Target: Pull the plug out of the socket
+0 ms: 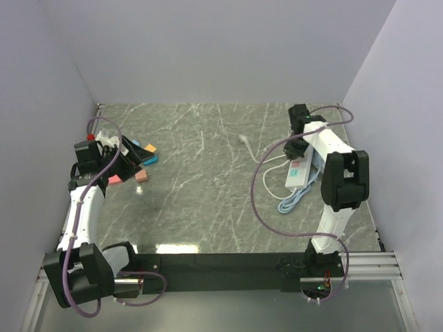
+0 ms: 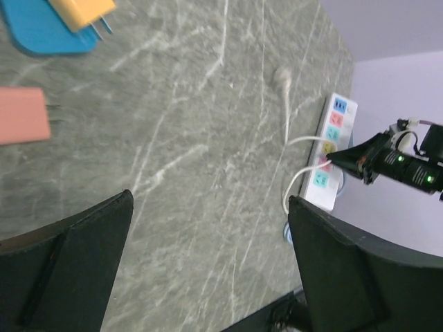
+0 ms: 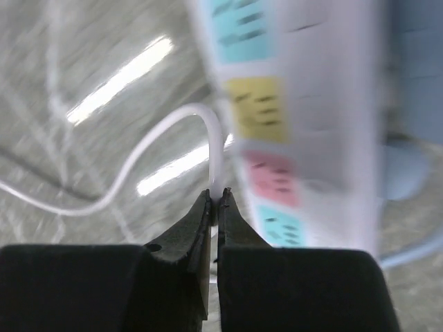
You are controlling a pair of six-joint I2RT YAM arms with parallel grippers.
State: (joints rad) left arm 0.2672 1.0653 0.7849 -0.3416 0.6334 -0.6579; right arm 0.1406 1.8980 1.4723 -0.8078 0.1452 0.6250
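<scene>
White socket (image 1: pixel 296 174) with coloured outlets lies flat, white cord (image 3: pixel 159 138) arcing beside it

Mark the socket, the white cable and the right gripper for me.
socket (image 3: pixel 325 104), right wrist view, bare white casing beside the outlets.
white cable (image 3: pixel 217 155), right wrist view, straight run just above the fingertips.
right gripper (image 3: pixel 216 197), right wrist view, between its closed fingertips.

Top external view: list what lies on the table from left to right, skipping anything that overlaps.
Blue block → loose end of the thin white cable → socket.
</scene>
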